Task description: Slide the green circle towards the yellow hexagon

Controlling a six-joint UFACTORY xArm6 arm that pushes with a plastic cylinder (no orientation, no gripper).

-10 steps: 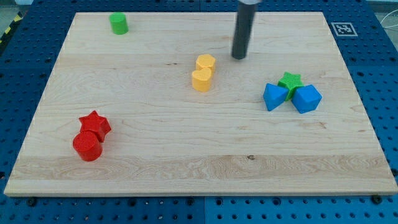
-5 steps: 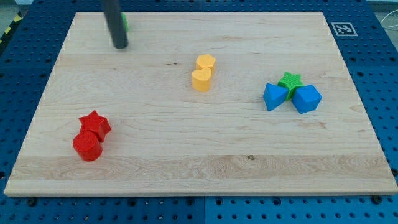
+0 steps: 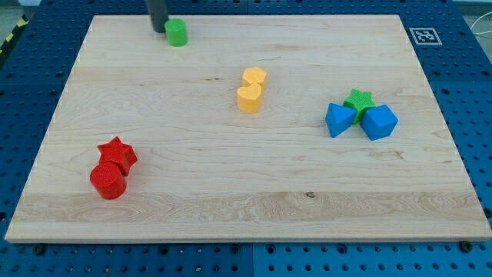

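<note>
The green circle sits near the view's top left of the wooden board. My tip is right against its left side, touching or nearly so. The yellow hexagon lies near the board's middle, to the lower right of the green circle, with a yellow heart touching it just below.
A green star sits with a blue triangle and a blue hexagon-like block at the view's right. A red star and red circle sit at the lower left. A marker tag lies beyond the board's top right corner.
My tip swept from the board's top middle to the top left, came round the green circle's left side, and pushed it a little to the right.
</note>
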